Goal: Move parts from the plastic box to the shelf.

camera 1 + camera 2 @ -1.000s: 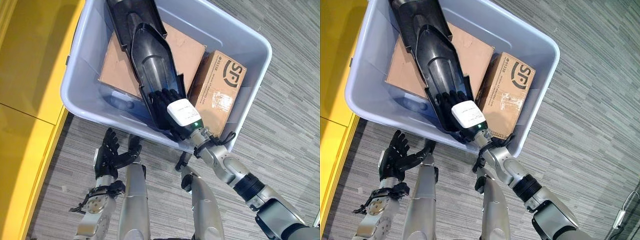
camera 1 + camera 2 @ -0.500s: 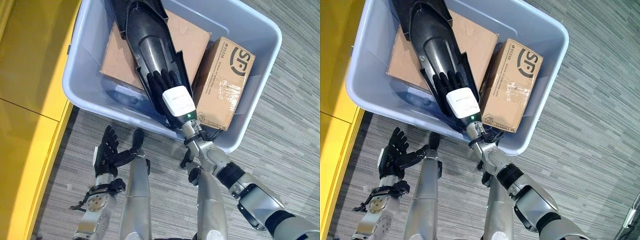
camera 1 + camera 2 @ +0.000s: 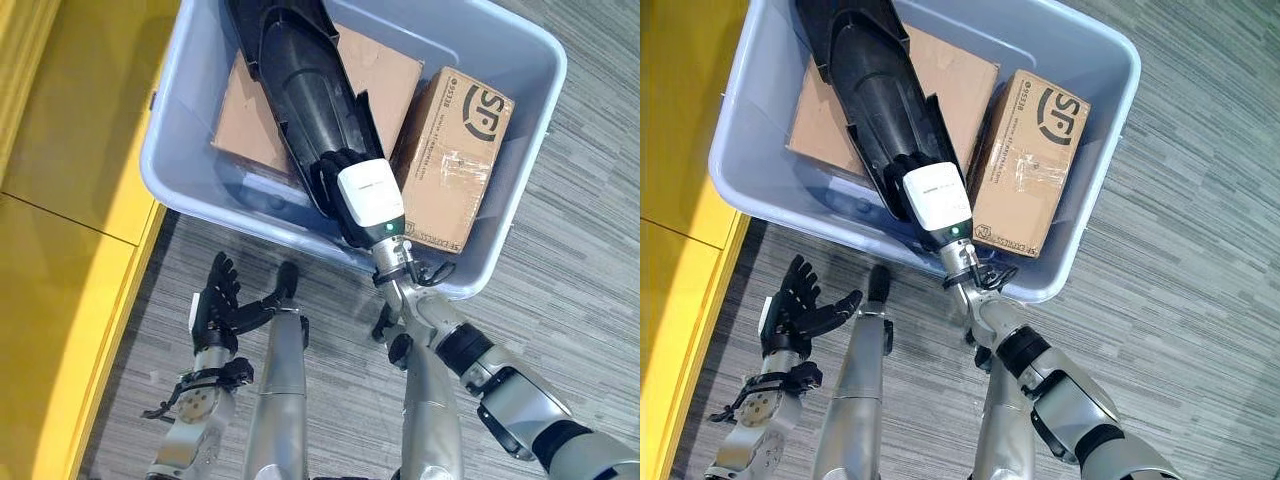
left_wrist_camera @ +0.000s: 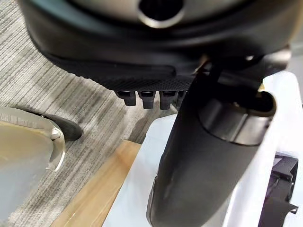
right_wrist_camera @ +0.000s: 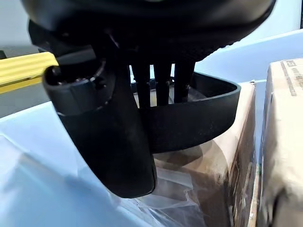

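A grey-blue plastic box [image 3: 200, 200] stands on the carpet. In it a long black moulded part [image 3: 305, 90] lies slanted over a closed cardboard box [image 3: 250, 120], beside a brown carton [image 3: 455, 160]. My right hand [image 3: 368, 198] reaches over the box's near wall to the part's near end. In the right wrist view its fingers [image 5: 161, 80] go behind the part's curved rim [image 5: 199, 118] and the thumb [image 5: 113, 142] lies in front, pinching it. My left hand [image 3: 215, 300] hangs open outside the box, low over the carpet.
A yellow shelf surface [image 3: 60, 200] runs along the left, close to the box's left wall. Grey striped carpet [image 3: 580, 260] spreads to the right of the box and in front of it.
The camera has shifted a little. My right hand's fingers, earlier stretched flat on the black part, now close over its near end. The left hand stays as it was.
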Tool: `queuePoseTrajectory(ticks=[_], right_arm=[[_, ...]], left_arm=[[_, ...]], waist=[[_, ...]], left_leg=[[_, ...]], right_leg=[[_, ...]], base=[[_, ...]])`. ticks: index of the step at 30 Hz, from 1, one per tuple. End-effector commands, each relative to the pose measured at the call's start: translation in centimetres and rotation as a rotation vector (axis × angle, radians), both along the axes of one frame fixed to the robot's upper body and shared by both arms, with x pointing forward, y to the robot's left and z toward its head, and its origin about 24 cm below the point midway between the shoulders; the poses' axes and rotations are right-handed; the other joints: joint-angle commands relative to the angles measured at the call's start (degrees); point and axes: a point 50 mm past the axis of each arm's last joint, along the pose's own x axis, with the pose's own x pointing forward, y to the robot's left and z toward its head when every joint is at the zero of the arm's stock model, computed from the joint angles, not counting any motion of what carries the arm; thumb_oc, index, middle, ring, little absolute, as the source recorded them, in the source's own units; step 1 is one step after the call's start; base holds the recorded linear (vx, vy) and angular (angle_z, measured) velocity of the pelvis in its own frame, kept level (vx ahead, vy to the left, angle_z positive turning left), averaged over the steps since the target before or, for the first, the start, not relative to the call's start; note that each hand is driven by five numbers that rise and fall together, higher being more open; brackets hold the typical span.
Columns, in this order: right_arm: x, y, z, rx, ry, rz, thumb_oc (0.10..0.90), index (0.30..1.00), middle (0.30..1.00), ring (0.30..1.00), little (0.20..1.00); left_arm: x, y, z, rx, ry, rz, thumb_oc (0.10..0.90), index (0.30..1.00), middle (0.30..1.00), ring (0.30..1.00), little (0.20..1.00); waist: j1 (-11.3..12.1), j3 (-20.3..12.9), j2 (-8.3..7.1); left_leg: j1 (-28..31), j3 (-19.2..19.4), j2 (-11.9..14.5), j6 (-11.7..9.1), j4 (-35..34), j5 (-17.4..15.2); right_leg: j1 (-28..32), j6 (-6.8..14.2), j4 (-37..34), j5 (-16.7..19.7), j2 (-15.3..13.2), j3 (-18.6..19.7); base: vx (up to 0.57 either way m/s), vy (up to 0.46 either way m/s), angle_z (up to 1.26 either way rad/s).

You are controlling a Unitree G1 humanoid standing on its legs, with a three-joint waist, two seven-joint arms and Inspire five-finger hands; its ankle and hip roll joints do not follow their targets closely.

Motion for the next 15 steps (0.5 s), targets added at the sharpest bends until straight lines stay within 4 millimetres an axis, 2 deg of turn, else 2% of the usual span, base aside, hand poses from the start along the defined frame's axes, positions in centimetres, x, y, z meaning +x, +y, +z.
queuePoseTrajectory(ticks=[1,2,3,5,6,7,11,15], right_arm=[[-0.5,-3.2,-5.0,-0.061,0.295,-0.06,0.4,0.3,0.3,0.3,0.3],[-0.7,-3.6,-4.8,-0.05,0.284,-0.058,0.4,0.3,0.3,0.3,0.3],[-1.3,-4.5,-4.0,-0.02,0.255,-0.043,0.4,0.3,0.3,0.3,0.3],[-1.6,-5.0,-3.5,-0.006,0.233,-0.033,0.4,0.3,0.3,0.3,0.3],[-2.3,-6.2,-2.8,0.027,0.211,-0.025,0.4,0.3,0.3,0.3,0.3],[-2.3,-6.3,-2.8,0.027,0.211,-0.026,0.4,0.3,0.3,0.3,0.3],[-3.4,-7.8,-1.7,0.076,0.18,-0.006,0.4,0.3,0.3,0.3,0.3],[-4.7,-8.8,-0.8,0.113,0.167,0.025,0.4,0.3,0.3,0.3,0.3]], left_arm=[[0.6,-0.6,2.6,0.021,-0.158,-0.047,0.9,1.0,1.0,1.0,1.0],[0.6,-0.6,2.7,0.021,-0.16,-0.045,0.9,1.0,1.0,1.0,1.0],[0.8,-0.4,2.7,0.028,-0.157,-0.038,0.9,1.0,1.0,1.0,1.0],[0.9,-0.2,2.6,0.031,-0.154,-0.035,0.9,1.0,1.0,1.0,1.0],[1.0,0.1,2.5,0.04,-0.143,-0.025,0.9,1.0,1.0,1.0,1.0],[1.0,0.1,2.5,0.04,-0.143,-0.027,0.9,1.0,1.0,1.0,1.0],[1.0,0.6,2.5,0.055,-0.14,-0.024,0.9,1.0,1.0,1.0,1.0],[0.7,0.9,1.9,0.069,-0.112,-0.028,0.9,1.0,1.0,1.0,1.0]], waist=[[0.36,0.93,-1.03],[0.25,0.93,-1.47],[-0.09,0.93,-2.31],[-0.36,0.93,-2.78],[-0.87,0.93,-3.41],[-0.89,0.93,-3.39],[-1.24,0.92,-3.78],[-1.84,-1.46,-3.73]], left_leg=[[4.06,0.53,0.33,1.92,0.85,-4.11],[5.66,0.55,0.35,1.78,-0.58,-3.54],[9.91,0.69,0.72,1.5,-4.19,-2.13],[11.99,0.86,1.0,1.24,-6.06,-1.35],[16.3,1.31,1.47,0.92,-9.22,-0.13],[16.36,1.3,1.4,0.96,-9.69,0.4],[22.87,1.86,2.17,0.61,-13.63,1.55],[27.79,2.6,2.64,0.39,-17.18,2.34]], right_leg=[[9.88,4.12,-4.89,1.41,-0.18,0.84],[11.57,4.2,-6.29,1.97,-0.1,0.57],[15.76,4.57,-9.59,3.17,0.24,0.09],[17.76,4.69,-10.92,3.44,0.42,-0.13],[21.4,4.95,-13.4,4.26,0.55,-0.61],[21.42,4.91,-13.74,4.63,0.53,-0.7],[27.16,5.39,-17.32,5.48,0.47,-0.72],[31.35,5.82,-20.34,6.28,0.13,-0.8]], base=[[0.01,-0.091,0.22],[0.04,-0.089,0.22],[0.04,-0.069,0.16],[0.05,-0.05,0.08],[0.04,-0.039,0.07],[0.05,-0.033,0.08],[0.05,-0.014,-0.05],[0.08,-0.007,-0.06]])
